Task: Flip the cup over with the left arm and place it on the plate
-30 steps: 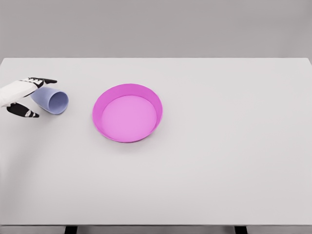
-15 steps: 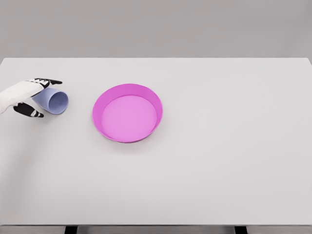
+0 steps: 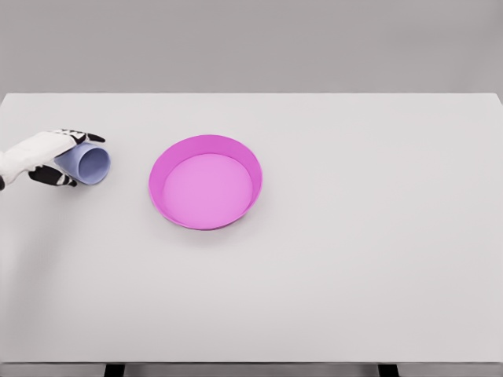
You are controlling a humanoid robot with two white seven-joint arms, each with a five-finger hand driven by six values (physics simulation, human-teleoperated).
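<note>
Cup (image 3: 88,164) lies on its side on the bench (image 3: 354,275), mouth toward the plate (image 3: 206,181), left hand (image 3: 49,155) apparently clasping it

The table (image 3: 354,259) looks a smooth, matt white, the plate (image 3: 206,181) a smooth magenta plastic with a soft sheen on its rim, the cup (image 3: 88,163) a matt pale-blue plastic, and the left hand (image 3: 47,155) a hard white shell with black fingertip pads.
</note>
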